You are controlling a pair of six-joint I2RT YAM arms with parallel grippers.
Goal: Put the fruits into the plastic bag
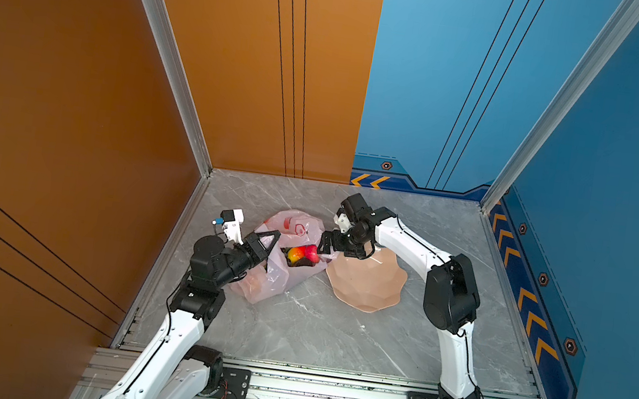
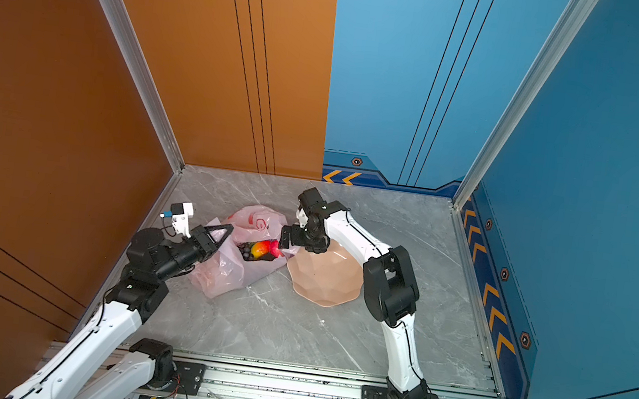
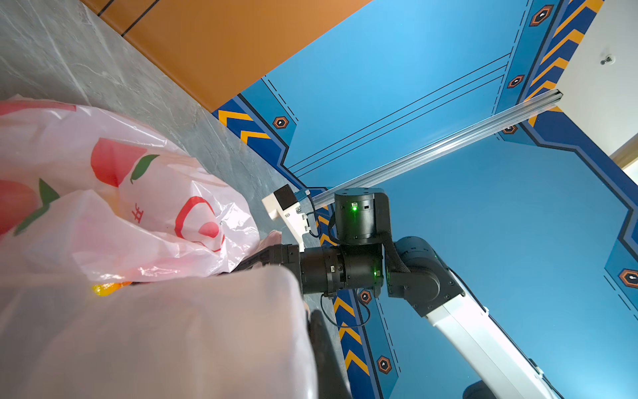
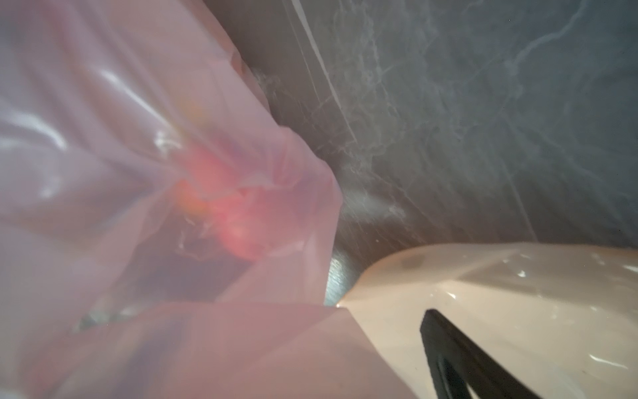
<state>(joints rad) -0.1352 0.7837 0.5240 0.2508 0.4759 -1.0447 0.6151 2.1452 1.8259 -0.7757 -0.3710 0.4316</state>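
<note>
- left gripper (image 1: pixel 275 238) (image 2: pixel 227 230): black pincer on the left of both top views, pinched fully closed. it appears to grip the near rim of the bag, holding the film up off the table.
- thin, translucent, pale-pink crinkly plastic bag (image 1: pixel 294 222) (image 2: pixel 256 217) (image 3: pixel 155 207) (image 4: pixel 103 138) with red fruit prints: it lies on the grey marble tabletop (image 1: pixel 312 334) between the two arms, its mouth open upward.
- fruits inside the bag's mouth: a glossy red-yellow mango (image 1: pixel 295 254) (image 2: pixel 260 248), a shiny red apple (image 1: pixel 313 252) (image 2: pixel 273 247) touching it on the right, and dark fruit (image 1: pixel 302 264) (image 2: pixel 247 250) beside and below them. more fruit shows only as blurred colour through the film.
- right gripper (image 1: pixel 324 247) (image 2: pixel 285 239): at the right rim of the bag's mouth, just beside the apple, jaws spread wide. nothing can be made out between them. one of its black fingers (image 4: pixel 438 338) hangs over the bowl.
- smooth, peach, scalloped bowl (image 1: pixel 365 286) (image 2: pixel 324 281) (image 4: pixel 500 293): on the tabletop just right of the bag, its rim meeting the film.
</note>
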